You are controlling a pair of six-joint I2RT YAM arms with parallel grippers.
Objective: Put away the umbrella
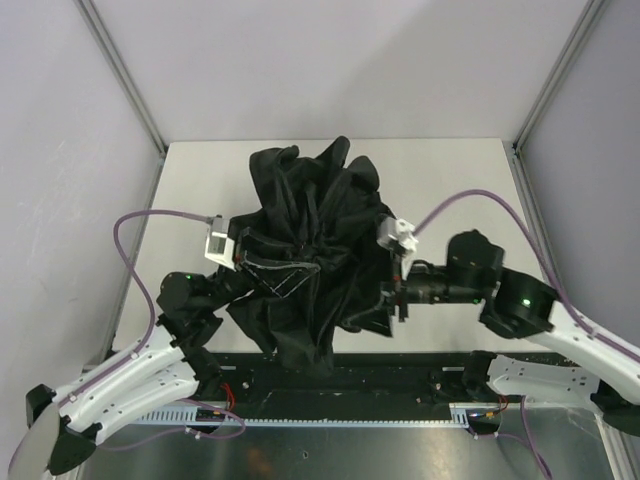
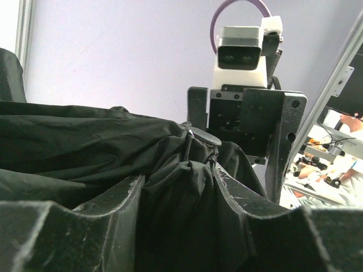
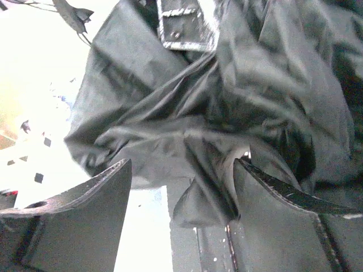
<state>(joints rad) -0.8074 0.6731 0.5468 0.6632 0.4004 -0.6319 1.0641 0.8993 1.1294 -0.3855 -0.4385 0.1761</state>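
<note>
My left gripper (image 2: 178, 175) pinches the umbrella (image 1: 310, 250), crumpled mid-way across the table (image 1: 200, 180); my right gripper (image 3: 182, 163) gapes wide at its fabric. It looks light, limp and slippery, so I would grab the stiff ribs (image 1: 272, 283) instead.

This is looking like a robotics lab, a walled test cell rather than a home or shop. Far beyond the black ridged fingers (image 2: 96, 221) of the left gripper (image 2: 178, 177), plain pale lilac wall panels (image 1: 330, 60) are closing in a matte white tabletop (image 1: 200, 170), with slim silver aluminium frame posts (image 1: 120, 70) running up the corners. Above those fingers a white-and-grey box camera (image 2: 241, 56) is sitting on the facing wrist, a looping purple cable (image 2: 213, 22) feeding it. Off to the fingers' right, past a post, a cluttered workbench (image 2: 332, 164) is showing (too blurred to itemise). Behind the fingers, a black metal mounting rail (image 1: 400, 378) is carrying both arm bases.
</note>
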